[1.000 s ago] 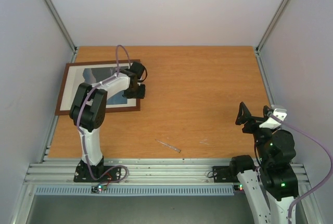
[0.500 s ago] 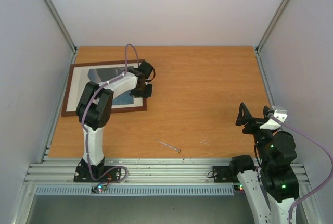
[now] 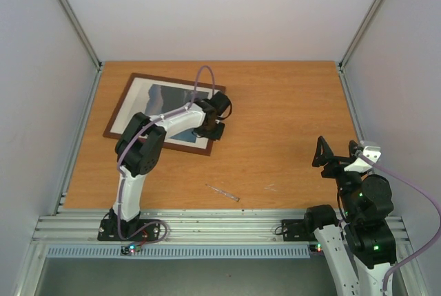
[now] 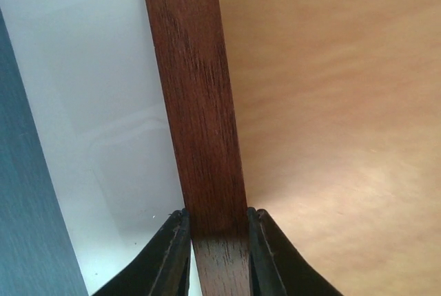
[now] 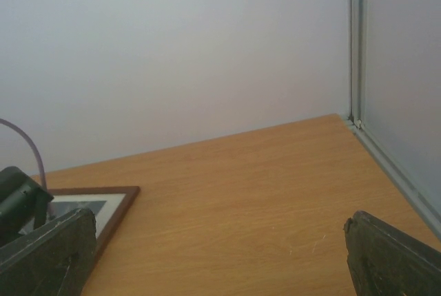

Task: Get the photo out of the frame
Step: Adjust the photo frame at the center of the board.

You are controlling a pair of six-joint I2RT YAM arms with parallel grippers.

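The frame (image 3: 172,82), dark reddish-brown wood, lies skewed on the left half of the table. The photo (image 3: 165,95) of blue sea and dark cliffs shows inside it behind a white mat. My left gripper (image 3: 210,121) is shut on the frame's right-hand rail. In the left wrist view the rail (image 4: 200,103) runs between both black fingertips, with the gripper (image 4: 215,241) pinching it; the mat (image 4: 103,103) and a strip of the photo (image 4: 21,206) lie to its left. My right gripper (image 3: 337,155) hangs open above the table's right side, nothing between its fingers (image 5: 48,255).
A thin pale stick (image 3: 222,193) lies on the table near the front middle. Grey walls enclose the table on three sides. A metal rail (image 3: 220,227) runs along the near edge. The frame's corner (image 5: 117,203) shows in the right wrist view.
The left gripper closed on the frame's right rail and dragged it rightward, turning it clockwise away from the left wall. The right arm stayed still.
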